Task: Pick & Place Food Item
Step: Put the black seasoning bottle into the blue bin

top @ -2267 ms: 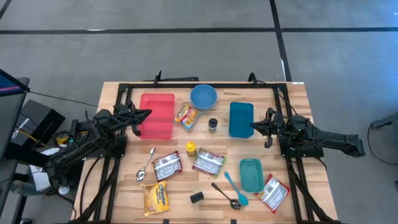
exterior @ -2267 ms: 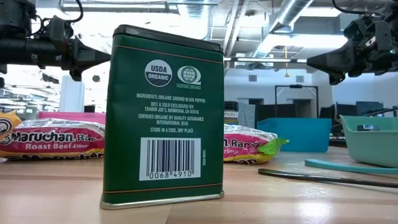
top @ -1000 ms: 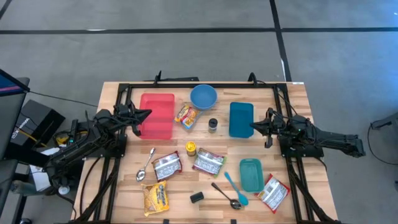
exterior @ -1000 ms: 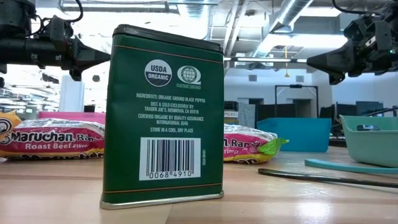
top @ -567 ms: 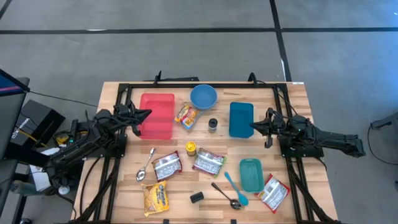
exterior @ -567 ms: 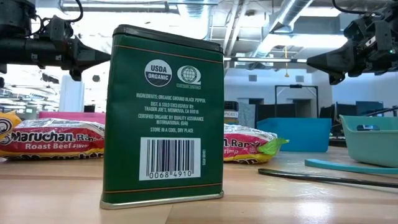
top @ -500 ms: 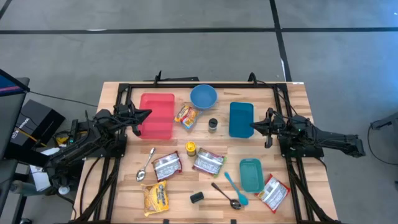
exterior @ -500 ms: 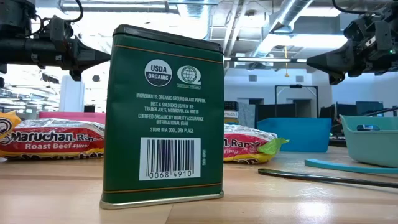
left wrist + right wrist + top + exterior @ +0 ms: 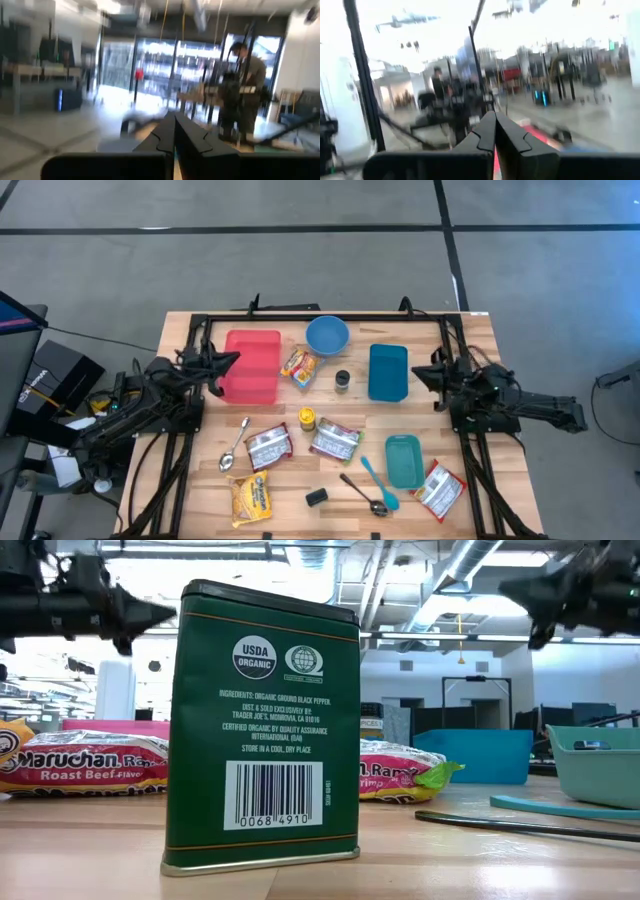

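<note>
Several food items lie on the table: ramen packets point(image 9: 268, 448) point(image 9: 334, 440) point(image 9: 440, 488), a yellow packet point(image 9: 250, 498), a snack packet point(image 9: 300, 364), a small yellow jar point(image 9: 307, 418) and a dark jar point(image 9: 343, 380). A green pepper tin point(image 9: 265, 725) stands upright near the front edge. My left gripper point(image 9: 236, 358) is shut and empty, held in the air over the red bin point(image 9: 252, 370). My right gripper point(image 9: 416, 372) is shut and empty, in the air at the blue bin's point(image 9: 388, 371) right side. The wrist views show shut fingers point(image 9: 175, 120) point(image 9: 495, 120) against the room.
A blue bowl point(image 9: 327, 335) stands at the back, a teal container point(image 9: 403, 460) at the front right. Two spoons point(image 9: 233, 445) point(image 9: 362, 492) and a teal spatula point(image 9: 378, 482) lie among the packets. A black frame point(image 9: 330, 318) runs around the table's edges.
Both grippers have risen, their tips higher in the low view. My right gripper has also drawn back a little toward the table's right edge. Both stay shut. Nothing on the table has moved.
</note>
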You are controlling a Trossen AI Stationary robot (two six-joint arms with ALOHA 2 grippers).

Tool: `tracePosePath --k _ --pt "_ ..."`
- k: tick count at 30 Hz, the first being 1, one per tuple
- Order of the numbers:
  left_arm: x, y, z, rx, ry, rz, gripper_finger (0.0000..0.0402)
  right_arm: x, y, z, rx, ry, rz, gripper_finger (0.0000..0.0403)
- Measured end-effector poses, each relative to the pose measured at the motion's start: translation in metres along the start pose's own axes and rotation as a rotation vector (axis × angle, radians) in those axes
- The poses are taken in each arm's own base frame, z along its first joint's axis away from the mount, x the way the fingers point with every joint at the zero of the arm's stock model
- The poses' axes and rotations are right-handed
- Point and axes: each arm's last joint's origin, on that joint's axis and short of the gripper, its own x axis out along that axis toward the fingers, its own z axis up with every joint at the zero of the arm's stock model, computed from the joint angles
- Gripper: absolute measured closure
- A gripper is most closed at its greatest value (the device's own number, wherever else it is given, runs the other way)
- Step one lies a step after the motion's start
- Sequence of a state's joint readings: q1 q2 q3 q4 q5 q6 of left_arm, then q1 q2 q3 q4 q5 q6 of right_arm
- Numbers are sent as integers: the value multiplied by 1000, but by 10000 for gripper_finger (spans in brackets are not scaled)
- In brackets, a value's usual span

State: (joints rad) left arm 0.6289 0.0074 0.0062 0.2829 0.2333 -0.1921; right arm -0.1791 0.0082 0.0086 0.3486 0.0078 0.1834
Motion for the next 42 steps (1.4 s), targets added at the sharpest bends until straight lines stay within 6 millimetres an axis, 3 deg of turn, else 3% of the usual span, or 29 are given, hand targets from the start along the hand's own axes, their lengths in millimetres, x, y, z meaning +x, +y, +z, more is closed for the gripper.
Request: tracePosePath --k 7,14,25,34,42 --pt "-5 -7 30 103 -312 -56 402 -3 5 25 -63 -261 39 401" --pt "-17 -14 53 145 -581 -111 402 -5 3 32 -113 -326 -55 401" --pt "-10 -11 45 58 -473 -105 402 -2 -2 51 -142 -160 -394 401" --pt "2 -7 37 33 -385 -81 402 -4 -1 71 -55 -26 -520 402" --pt "9 -4 33 26 -354 -75 402 23 -2 73 -29 143 -609 402"
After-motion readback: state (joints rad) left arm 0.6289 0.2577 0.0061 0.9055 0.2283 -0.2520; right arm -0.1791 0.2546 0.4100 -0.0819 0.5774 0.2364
